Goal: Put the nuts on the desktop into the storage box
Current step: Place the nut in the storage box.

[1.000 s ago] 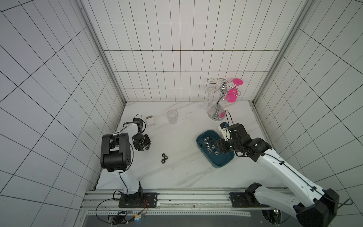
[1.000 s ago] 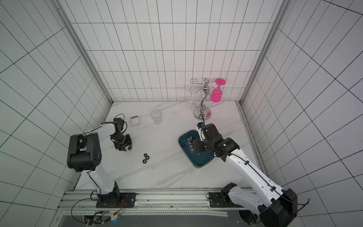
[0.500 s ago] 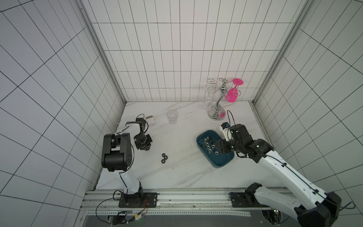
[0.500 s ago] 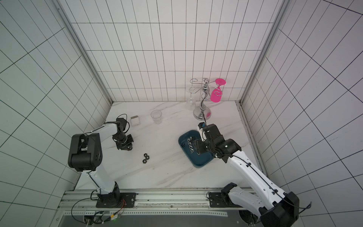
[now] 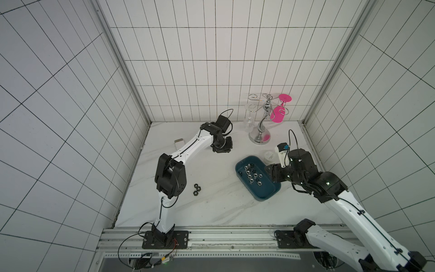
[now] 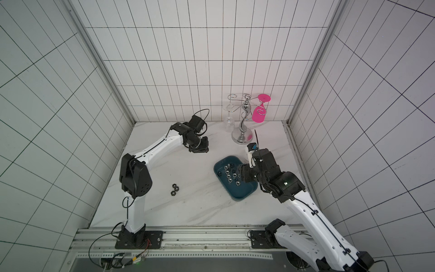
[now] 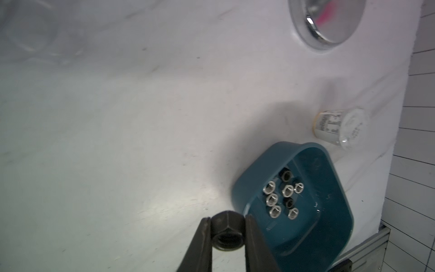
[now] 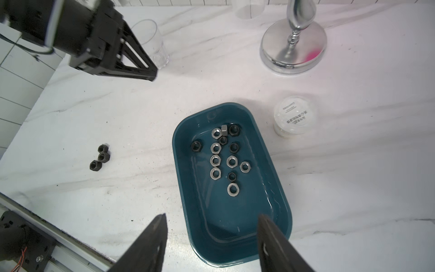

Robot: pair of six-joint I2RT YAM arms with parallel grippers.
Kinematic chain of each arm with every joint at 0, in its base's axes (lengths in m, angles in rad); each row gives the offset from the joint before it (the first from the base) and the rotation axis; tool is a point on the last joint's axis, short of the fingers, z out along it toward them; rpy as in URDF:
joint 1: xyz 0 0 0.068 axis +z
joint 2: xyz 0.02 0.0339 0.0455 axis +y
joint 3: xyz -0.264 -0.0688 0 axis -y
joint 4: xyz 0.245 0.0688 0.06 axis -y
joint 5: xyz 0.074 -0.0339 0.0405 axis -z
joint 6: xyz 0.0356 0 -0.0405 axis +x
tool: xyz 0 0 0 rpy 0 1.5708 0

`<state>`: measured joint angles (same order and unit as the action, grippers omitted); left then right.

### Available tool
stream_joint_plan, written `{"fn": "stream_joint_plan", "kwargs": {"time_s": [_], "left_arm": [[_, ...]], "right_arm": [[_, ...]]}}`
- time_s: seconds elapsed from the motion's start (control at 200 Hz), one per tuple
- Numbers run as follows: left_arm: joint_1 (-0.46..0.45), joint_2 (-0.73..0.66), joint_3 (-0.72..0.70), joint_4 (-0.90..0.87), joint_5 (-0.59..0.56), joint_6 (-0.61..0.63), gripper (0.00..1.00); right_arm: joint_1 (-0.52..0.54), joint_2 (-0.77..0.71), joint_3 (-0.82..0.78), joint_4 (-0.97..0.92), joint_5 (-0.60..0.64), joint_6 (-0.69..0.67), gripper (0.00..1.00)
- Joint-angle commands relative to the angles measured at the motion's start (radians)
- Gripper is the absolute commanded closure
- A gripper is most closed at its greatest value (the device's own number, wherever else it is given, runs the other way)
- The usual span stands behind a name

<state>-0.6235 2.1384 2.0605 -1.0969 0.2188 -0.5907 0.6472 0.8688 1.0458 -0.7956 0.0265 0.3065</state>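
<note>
Several nuts [image 8: 231, 161] lie inside the teal storage box [image 8: 235, 223]

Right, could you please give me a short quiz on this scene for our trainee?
1. True or false: the left gripper holds a black nut.
2. How many nuts lie loose on the desktop?
3. The right gripper is: A) shut on a nut; B) open at the box; C) shut and empty.
Key: 1 true; 2 three; 3 B.
</note>
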Motion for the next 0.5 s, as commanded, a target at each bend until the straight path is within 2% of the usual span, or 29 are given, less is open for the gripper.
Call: {"fn": "stream_joint_plan", "kwargs": {"time_s": [0.0, 0.06, 0.14, 0.495], "left_arm": [[-0.052, 0.154, 0.179, -0.132, 0.007, -0.023, 1.0], [-0.074, 0.221, 0.269, -0.158, 0.007, -0.027, 1.0], [-0.088, 0.271, 0.308, -0.161, 0.005, -0.032, 1.0], [-0.124, 0.24, 0.183, -0.119, -0.017, -0.029, 1.0]], "right_arm": [[-0.008, -0.052, 0.051, -0.069, 0.075, 0.059, 0.36], [-0.008, -0.068, 0.055, -0.091, 0.081, 0.069, 0.36], [-0.008, -0.086, 0.056, -0.12, 0.093, 0.074, 0.35], [-0.008, -0.13, 0.03, -0.161, 0.111, 0.1, 0.35]]}}
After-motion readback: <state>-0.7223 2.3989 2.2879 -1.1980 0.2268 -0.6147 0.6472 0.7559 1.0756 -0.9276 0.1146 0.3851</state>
